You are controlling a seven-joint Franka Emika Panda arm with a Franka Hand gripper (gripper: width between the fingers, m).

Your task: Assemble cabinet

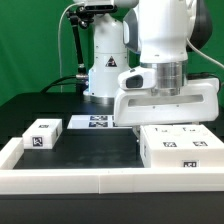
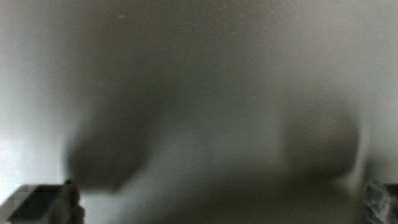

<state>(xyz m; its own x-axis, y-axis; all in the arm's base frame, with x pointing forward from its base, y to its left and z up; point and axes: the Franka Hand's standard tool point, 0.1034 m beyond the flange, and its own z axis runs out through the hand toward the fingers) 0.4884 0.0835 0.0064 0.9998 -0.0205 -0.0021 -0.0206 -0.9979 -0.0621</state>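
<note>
The cabinet is the large white box with square tags at the exterior view's right, resting on the black table. My gripper hangs right above its rear edge, and one finger shows at the box's left side, the other is hidden behind the box. In the wrist view a blurred white-grey surface fills the picture at very close range. The dark fingertips stand far apart at the two edges, so the gripper is open with nothing clearly held. A small white tagged block lies at the exterior view's left.
The marker board lies flat behind the middle of the table, near the robot's base. A low white border rail runs along the front and left edges. Black table surface lies between the small block and the cabinet.
</note>
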